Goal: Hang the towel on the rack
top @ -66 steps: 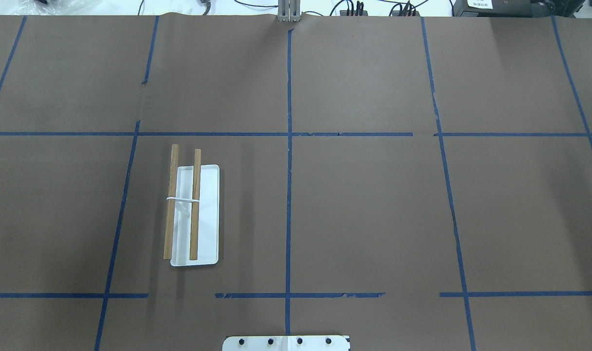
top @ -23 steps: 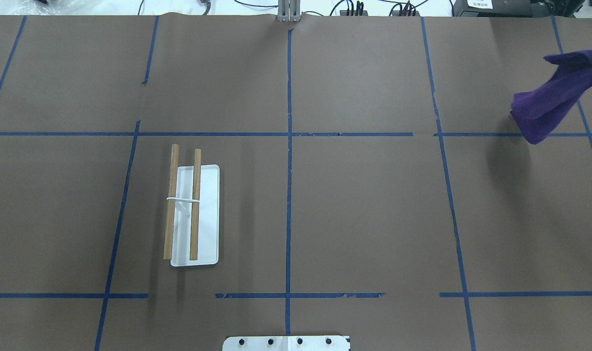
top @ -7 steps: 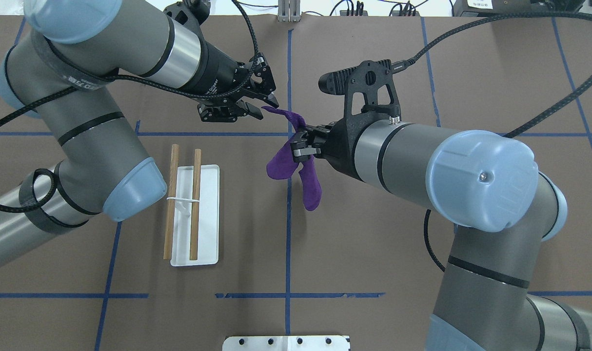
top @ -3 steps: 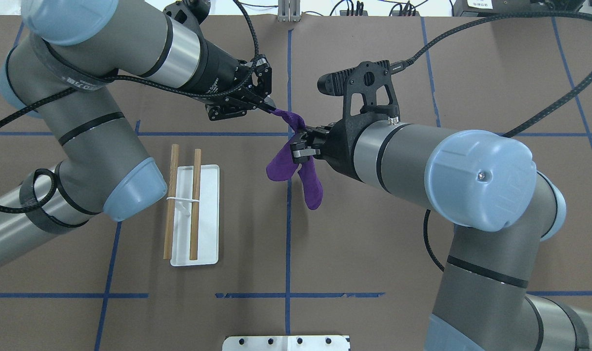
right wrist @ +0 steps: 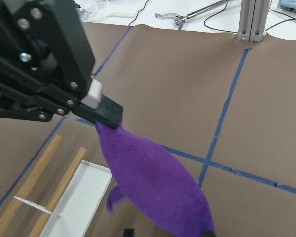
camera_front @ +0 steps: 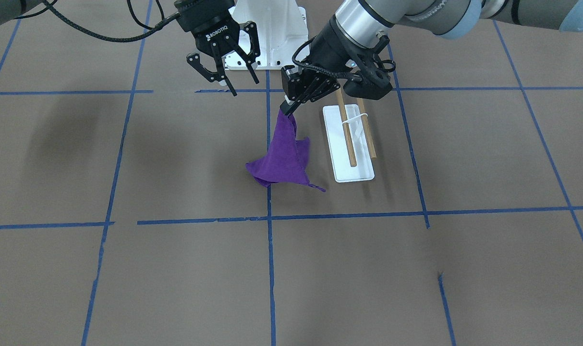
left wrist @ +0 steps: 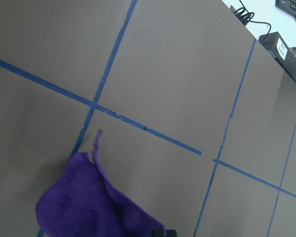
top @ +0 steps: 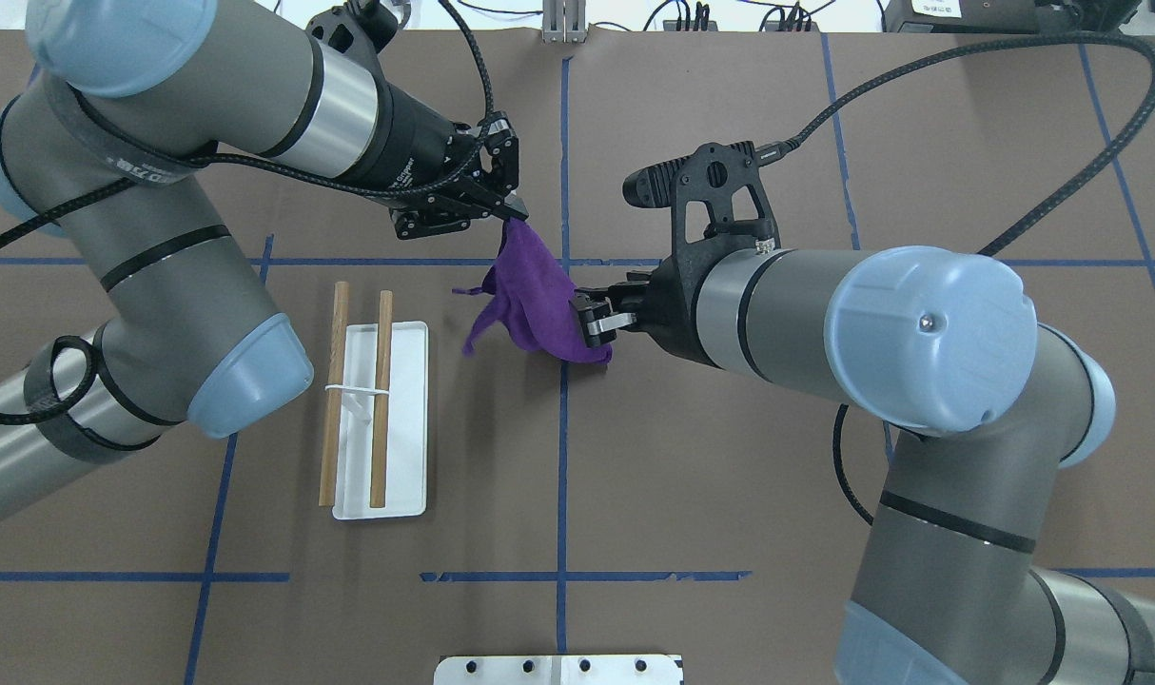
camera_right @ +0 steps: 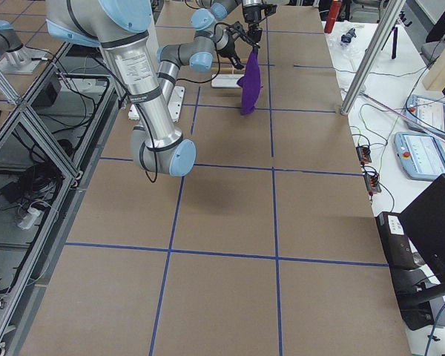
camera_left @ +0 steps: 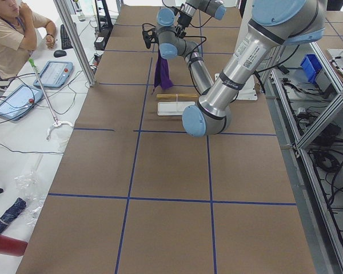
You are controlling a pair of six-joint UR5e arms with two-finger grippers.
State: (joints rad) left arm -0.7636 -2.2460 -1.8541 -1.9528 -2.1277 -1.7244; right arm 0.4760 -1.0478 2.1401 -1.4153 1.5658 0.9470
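Observation:
The purple towel (top: pixel 532 297) hangs by one corner from my left gripper (top: pixel 513 215), which is shut on it above the table's middle. It also shows in the front view (camera_front: pixel 283 161), where the left gripper (camera_front: pixel 286 109) pinches its top. My right gripper (camera_front: pixel 244 85) is open and empty, just beside the towel (right wrist: pixel 155 182). The rack (top: pixel 380 400), two wooden dowels over a white base (top: pixel 404 433), stands left of the towel. In the front view the rack (camera_front: pixel 351 139) is to the towel's right. The towel fills the lower left of the left wrist view (left wrist: pixel 84 205).
A white metal pedestal with bolt holes (top: pixel 558 669) sits at the table's near edge, between the arm bases, and shows in the front view (camera_front: pixel 270 29). Blue tape lines (top: pixel 563 476) divide the brown table cover. A person (camera_left: pixel 11 28) sits beyond the far side.
The left gripper closed on the towel's corner, then the right gripper let go. The towel now hangs from the left gripper alone and has swung a little to the left.

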